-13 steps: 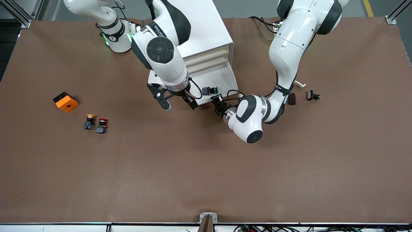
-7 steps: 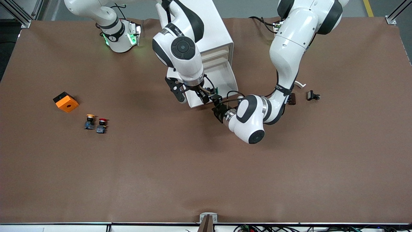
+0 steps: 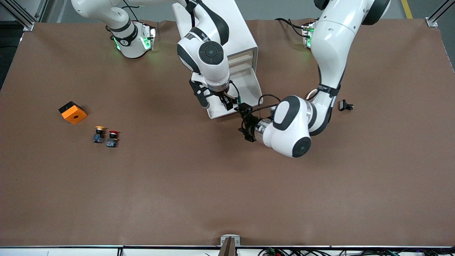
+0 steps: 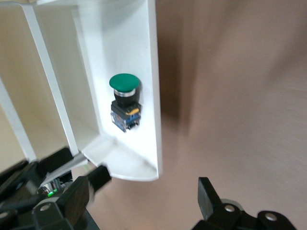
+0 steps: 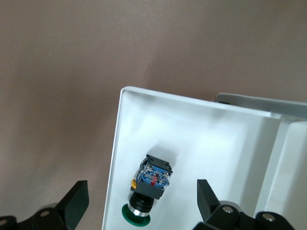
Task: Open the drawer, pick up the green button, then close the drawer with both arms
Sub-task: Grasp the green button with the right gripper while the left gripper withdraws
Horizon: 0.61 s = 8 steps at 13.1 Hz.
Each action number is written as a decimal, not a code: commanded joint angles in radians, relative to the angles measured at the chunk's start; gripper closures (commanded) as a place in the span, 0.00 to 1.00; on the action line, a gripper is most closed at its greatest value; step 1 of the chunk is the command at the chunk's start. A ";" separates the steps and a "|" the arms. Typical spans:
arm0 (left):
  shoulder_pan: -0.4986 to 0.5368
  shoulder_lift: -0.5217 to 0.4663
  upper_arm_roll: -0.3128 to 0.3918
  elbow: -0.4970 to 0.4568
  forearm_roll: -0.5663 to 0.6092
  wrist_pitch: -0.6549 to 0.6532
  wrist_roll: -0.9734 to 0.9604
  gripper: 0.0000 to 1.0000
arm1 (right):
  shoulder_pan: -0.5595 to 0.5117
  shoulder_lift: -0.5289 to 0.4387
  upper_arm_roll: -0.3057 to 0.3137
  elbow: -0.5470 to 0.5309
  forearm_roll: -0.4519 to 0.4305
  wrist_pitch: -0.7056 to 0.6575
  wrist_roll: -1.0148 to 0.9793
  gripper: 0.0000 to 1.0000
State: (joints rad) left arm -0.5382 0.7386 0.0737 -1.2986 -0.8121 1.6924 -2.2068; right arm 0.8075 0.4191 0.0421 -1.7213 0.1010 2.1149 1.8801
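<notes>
The drawer (image 3: 234,93), the lowest tray of the white cabinet (image 3: 231,39), stands pulled out toward the front camera. The green-capped button (image 4: 124,103) lies on its side inside it, near the cream front.

Changes over the last 1 s: the right gripper (image 3: 215,102) has come down lower over the tray. Its fingers (image 5: 72,203) are spread wide, straddling the button in the right wrist view, with nothing held. The left gripper (image 3: 245,121) has backed off from the drawer's front corner and now sits just off it over the table, jaws apart and empty.

Assessment: opening is complete; the pick is in hand but no contact is made. The right gripper needs to descend and close across the button's body. The adjacent wall leaves little finger clearance, a likely cause of a missed grasp.
</notes>
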 commanded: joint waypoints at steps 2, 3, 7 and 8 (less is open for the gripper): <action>0.001 -0.154 0.067 -0.016 0.098 -0.008 0.091 0.00 | 0.013 0.013 -0.008 -0.015 0.025 0.036 0.033 0.00; 0.010 -0.180 0.077 -0.016 0.147 -0.008 0.123 0.00 | 0.015 0.021 -0.008 -0.012 0.037 0.037 0.037 0.00; 0.012 -0.333 0.074 -0.016 0.391 -0.075 0.451 0.00 | 0.044 0.084 -0.008 -0.001 0.042 0.088 0.037 0.00; 0.011 -0.363 0.072 -0.016 0.440 -0.095 0.584 0.00 | 0.055 0.099 -0.008 0.002 0.042 0.100 0.037 0.00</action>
State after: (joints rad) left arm -0.5190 0.4534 0.1408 -1.2851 -0.4514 1.6283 -1.7995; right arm 0.8314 0.4886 0.0420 -1.7283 0.1322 2.1862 1.8988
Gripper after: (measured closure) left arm 0.000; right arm 0.000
